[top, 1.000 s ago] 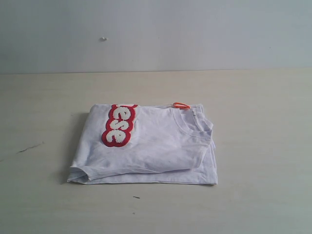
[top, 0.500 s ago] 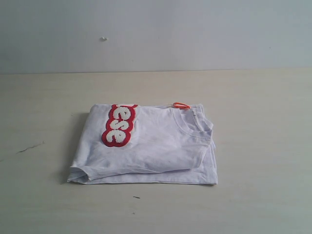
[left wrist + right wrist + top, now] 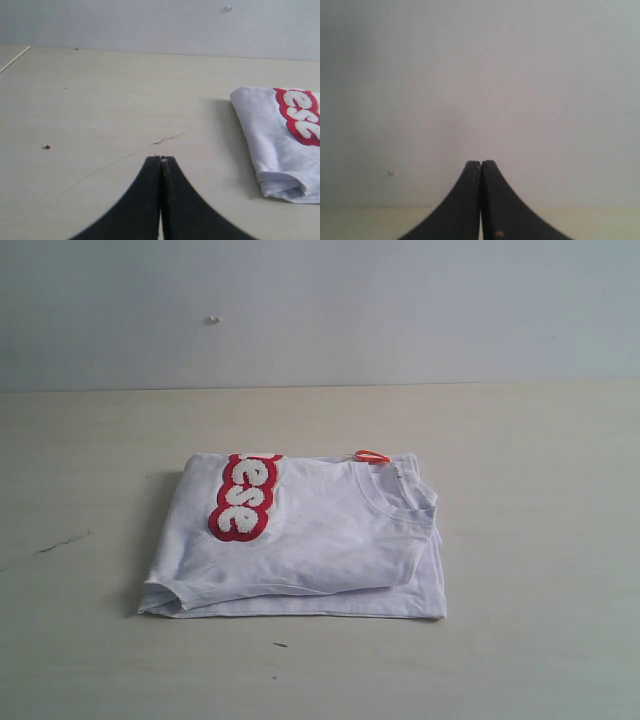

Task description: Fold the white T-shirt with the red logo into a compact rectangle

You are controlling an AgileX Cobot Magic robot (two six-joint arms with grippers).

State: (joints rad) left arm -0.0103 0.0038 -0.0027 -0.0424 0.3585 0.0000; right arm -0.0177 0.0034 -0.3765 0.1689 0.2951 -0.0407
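The T-shirt [image 3: 300, 540] lies folded into a rough rectangle on the table [image 3: 540, 490], collar toward the right. The logo [image 3: 244, 496] runs along its upper left, partly tucked over the far fold. An orange tag [image 3: 371, 455] sticks out at the far edge.

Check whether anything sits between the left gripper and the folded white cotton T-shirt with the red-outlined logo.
Nothing visible does. In the left wrist view the shut black left gripper faces pale tabletop, marked only by a thin crack and a tiny dark speck, up to the folded white cotton T-shirt.
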